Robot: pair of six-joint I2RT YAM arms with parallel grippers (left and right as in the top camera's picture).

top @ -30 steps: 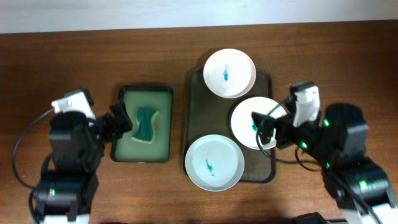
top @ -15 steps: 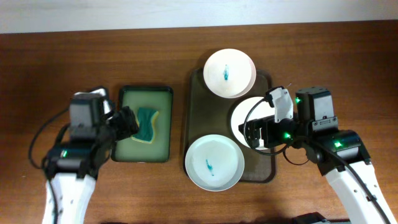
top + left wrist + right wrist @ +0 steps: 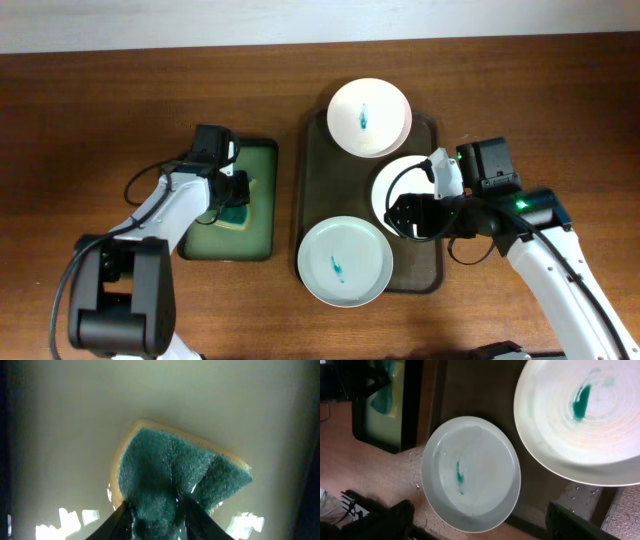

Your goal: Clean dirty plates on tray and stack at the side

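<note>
Left pincer (image 3: 233, 190) down in the green tray (image 3: 262, 238), narrowed onto the middle of the sponge (image 3: 175, 470). From the left wrist: two dark fingers (image 3: 124, 516) pressed against the teal face, puckering it between them, their lower parts cut off by the bottom edge of the view. Sponge lying in pale yellowish liquid (image 3: 65, 435), its yellow underside visible only as a thin border. From overhead, largely covered by the pincer and hard to make out.

Right pincer (image 3: 405, 215) spread wide, gripping nothing, poised at the left rim of the middle plate (image 3: 392, 178). From the right wrist, only blurred dark fingers (image 3: 400, 517) at the two bottom corners. Touching the plate or just above it: cannot tell.

Three white plates on the dark tray (image 3: 318, 170), the tray itself on the wooden desk (image 3: 100, 100), just right of the green tray:
- Far plate (image 3: 369, 117) overhanging the tray's far rim, with a teal smear (image 3: 364, 117) at its centre.
- Near plate (image 3: 344, 261) overhanging the near rim, likewise smeared.
- Middle plate toward the tray's right side, its right and lower part hidden under the right arm from overhead, smear covered there too. Smear plain in the right wrist view, though with the plate cut off by the top and right edges.
</note>
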